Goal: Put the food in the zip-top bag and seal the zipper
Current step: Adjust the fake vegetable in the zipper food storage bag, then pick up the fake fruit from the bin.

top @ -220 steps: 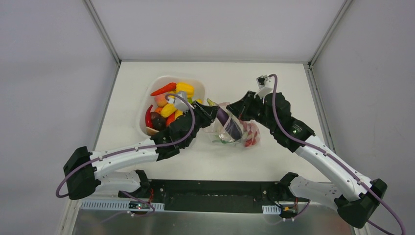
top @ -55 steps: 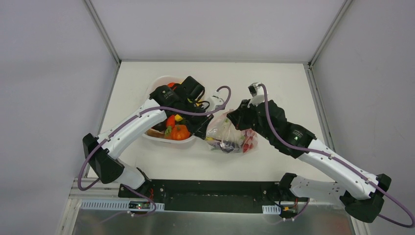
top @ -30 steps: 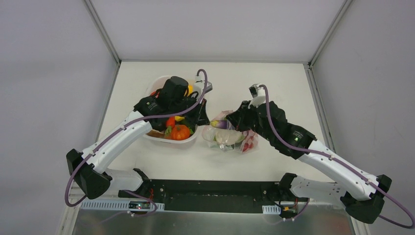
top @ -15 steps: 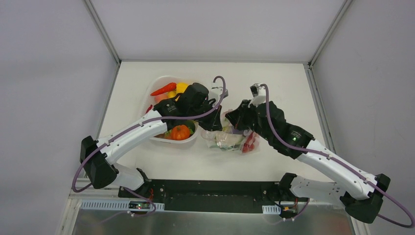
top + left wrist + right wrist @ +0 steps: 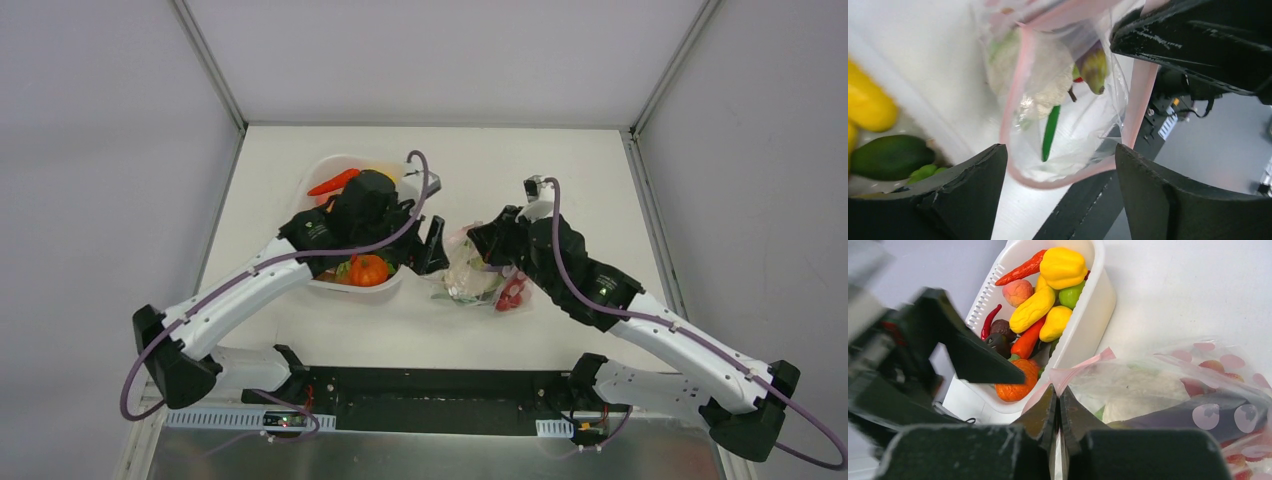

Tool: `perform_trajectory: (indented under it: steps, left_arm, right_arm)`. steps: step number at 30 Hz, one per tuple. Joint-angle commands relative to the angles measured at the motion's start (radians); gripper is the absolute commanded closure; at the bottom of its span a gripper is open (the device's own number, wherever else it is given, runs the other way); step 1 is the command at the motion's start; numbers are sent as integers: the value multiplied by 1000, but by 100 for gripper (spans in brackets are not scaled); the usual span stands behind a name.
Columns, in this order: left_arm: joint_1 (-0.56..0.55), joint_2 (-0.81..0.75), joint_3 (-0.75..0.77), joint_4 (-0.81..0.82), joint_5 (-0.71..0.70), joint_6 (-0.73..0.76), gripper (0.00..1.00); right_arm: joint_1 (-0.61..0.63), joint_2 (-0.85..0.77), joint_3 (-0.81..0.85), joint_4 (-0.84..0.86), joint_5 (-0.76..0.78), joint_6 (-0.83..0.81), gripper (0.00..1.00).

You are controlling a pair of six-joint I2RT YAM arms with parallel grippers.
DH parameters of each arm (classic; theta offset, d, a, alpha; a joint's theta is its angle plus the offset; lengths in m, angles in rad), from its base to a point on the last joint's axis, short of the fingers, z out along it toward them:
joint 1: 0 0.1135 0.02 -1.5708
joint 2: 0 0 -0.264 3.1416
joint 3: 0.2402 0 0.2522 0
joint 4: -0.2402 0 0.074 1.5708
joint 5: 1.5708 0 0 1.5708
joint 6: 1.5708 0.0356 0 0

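The clear zip-top bag (image 5: 478,278) lies right of the tub, its mouth held up and open. Its pink zipper (image 5: 1020,90) rings the mouth in the left wrist view. Inside I see a whitish lumpy piece of food (image 5: 1040,82), a green chilli (image 5: 1050,131) and a purple eggplant (image 5: 1198,415). My left gripper (image 5: 432,246) is open just outside the mouth with nothing between its fingers (image 5: 953,195). My right gripper (image 5: 1058,391) is shut on the pink zipper (image 5: 1075,372) at the far edge of the mouth.
A white tub (image 5: 400,283) left of the bag holds more food: an orange fruit (image 5: 368,268), a red chilli (image 5: 335,182), a yellow pepper (image 5: 1063,265), yellow and green pieces. The left arm reaches across the tub. Both arms meet over the bag.
My left gripper, shut a moment ago over the bag mouth, now stands open and has drawn back to the left. The right gripper keeps its hold on the bag's edge.
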Motion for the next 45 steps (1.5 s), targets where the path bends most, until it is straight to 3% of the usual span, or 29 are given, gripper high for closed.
perform_trajectory:
  steps: [1, 8, 15, 21, 38, 45]
  left_arm:
    - [49, -128, 10, -43, -132, 48, 19]
    - [124, -193, -31, -157, -317, 44, 9]
    - [194, -159, -107, -288, -287, 12, 4]
    - [201, -139, -167, -306, -264, -7, 4]
    - [220, -116, -234, -213, -408, -36, 2]
    - [222, -55, -248, -214, -343, -29, 18]
  right_arm:
    - [-4, -17, -13, 56, -8, -2, 95]
    - [-4, -6, -24, 50, -50, -2, 96]
    - [-4, 5, -2, 36, -59, -12, 95]
    - [-4, 18, 5, 21, -75, -15, 95]
    - [-4, 33, 16, 15, -94, -17, 94]
    - [-5, 42, 21, 15, -102, -20, 94]
